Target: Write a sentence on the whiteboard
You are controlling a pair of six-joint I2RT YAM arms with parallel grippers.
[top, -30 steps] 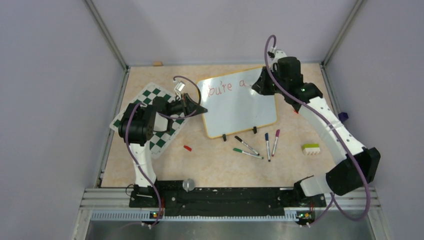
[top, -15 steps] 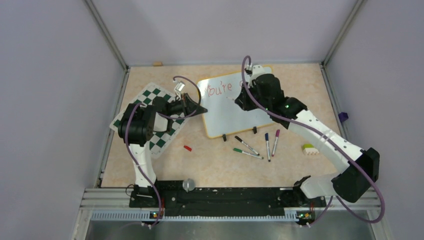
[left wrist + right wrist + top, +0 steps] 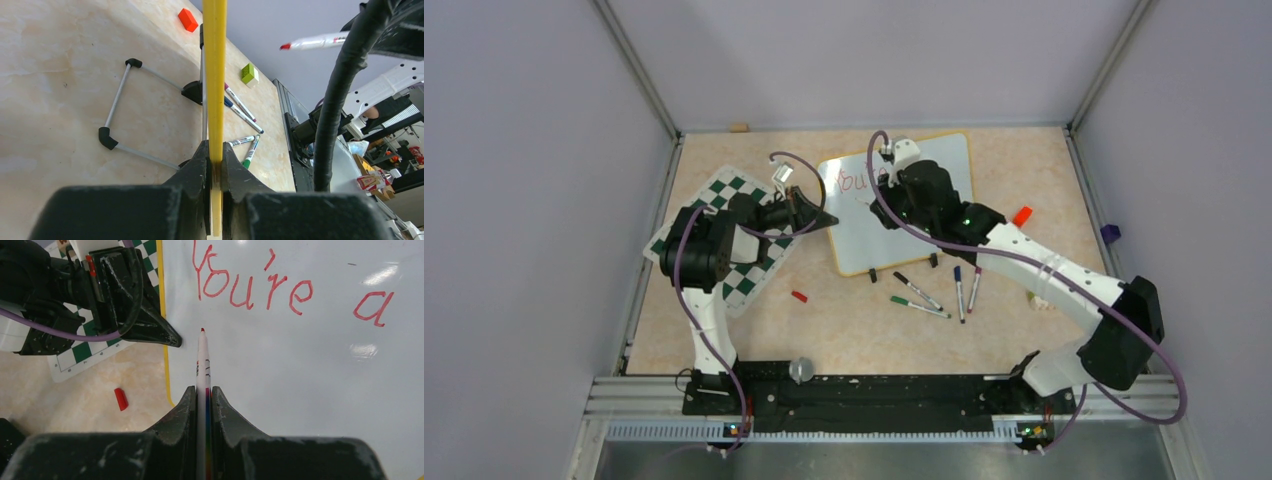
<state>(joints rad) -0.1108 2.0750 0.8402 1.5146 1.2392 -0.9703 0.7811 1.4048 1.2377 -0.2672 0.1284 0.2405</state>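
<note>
Beige marbled tabletop (image 3: 844, 335) bearing whiteboard (image 3: 864, 245); lavender walls (image 3: 524, 200).

The whiteboard (image 3: 874, 238) is seen in the far middle of the table, its far right corner close to the table's far edge. It is a glossy white rectangle bordered by a thin yellow-orange frame (image 3: 215, 75), turned slightly askew to the table's edges. Two small black clips (image 3: 933, 260) are carried on its near long edge. "You're a" is written in red along the far part of the surface (image 3: 300, 370); the rest is left blank. Its left edge is clamped by the left gripper (image 3: 215, 167).
</note>
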